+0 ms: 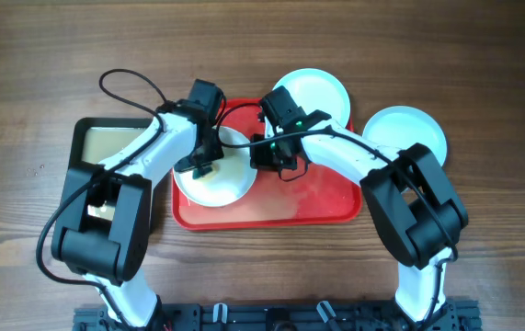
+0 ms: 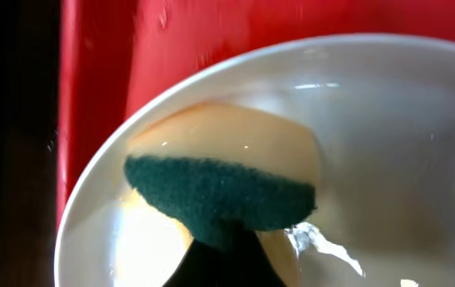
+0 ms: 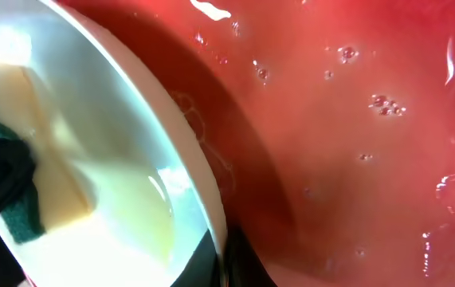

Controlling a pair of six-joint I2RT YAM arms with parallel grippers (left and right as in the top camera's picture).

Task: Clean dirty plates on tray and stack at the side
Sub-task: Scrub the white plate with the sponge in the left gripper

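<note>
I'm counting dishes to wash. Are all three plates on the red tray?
No, one pale-blue plate lies on the wooden table beside the red tray, not on it.

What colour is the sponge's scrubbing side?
Dark green scrubbing side on a beige sponge, against the white plate; clearest in the left wrist view.

White plate (image 1: 216, 188) on red tray (image 1: 310, 200)
</note>
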